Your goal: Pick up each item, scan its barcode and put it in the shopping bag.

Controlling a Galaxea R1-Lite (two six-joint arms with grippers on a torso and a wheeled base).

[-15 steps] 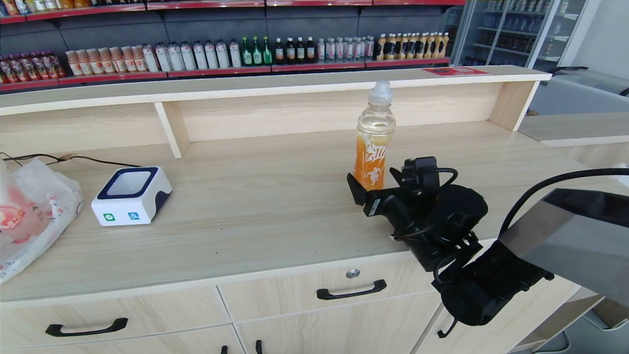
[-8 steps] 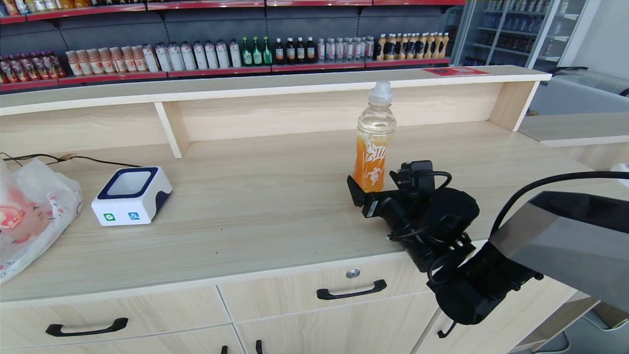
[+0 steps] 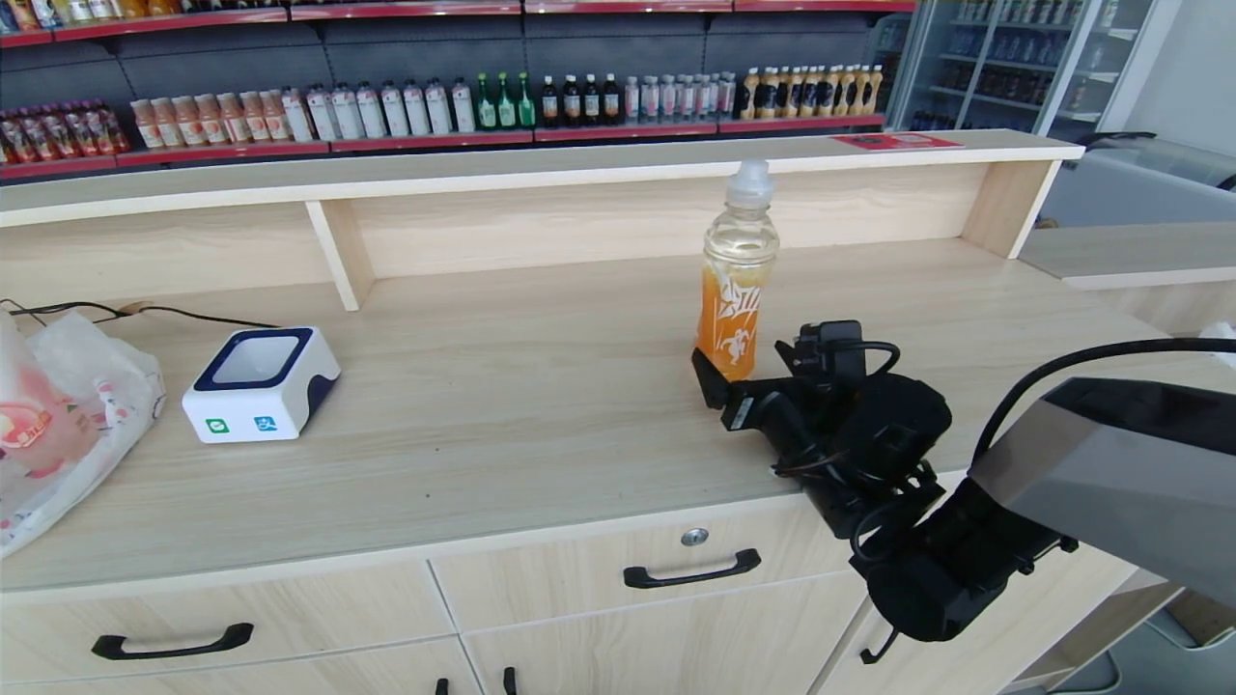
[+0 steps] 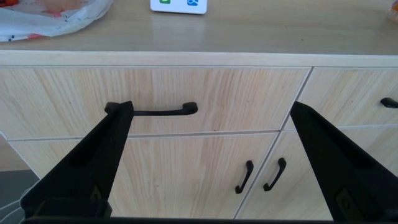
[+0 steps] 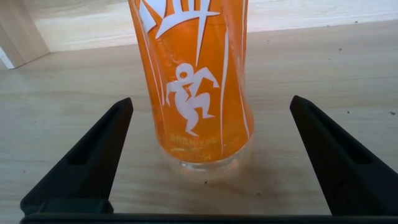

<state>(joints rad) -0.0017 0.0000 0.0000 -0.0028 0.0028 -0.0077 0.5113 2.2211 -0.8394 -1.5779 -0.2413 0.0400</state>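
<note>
An orange drink bottle (image 3: 736, 280) with a white cap stands upright on the wooden counter (image 3: 541, 405). My right gripper (image 3: 748, 365) sits low at its base, open. In the right wrist view the bottle (image 5: 199, 81) stands just beyond the right gripper (image 5: 211, 102), centred between the two spread fingers and touching neither. The white barcode scanner (image 3: 259, 383) sits at the counter's left, and the plastic shopping bag (image 3: 58, 415) lies at the far left edge. My left gripper (image 4: 208, 111) hangs open below the counter, facing the cabinet drawers, with the scanner (image 4: 179, 5) and bag (image 4: 56, 15) above.
A raised wooden shelf (image 3: 541, 164) runs along the counter's back. A cable (image 3: 145, 311) trails behind the scanner. Drawer handles (image 3: 690, 571) line the cabinet front. Store racks with several bottles (image 3: 483, 101) stand far behind.
My right gripper has shifted slightly right and down beside the bottle's base. The bottle, scanner and bag stand as before.
</note>
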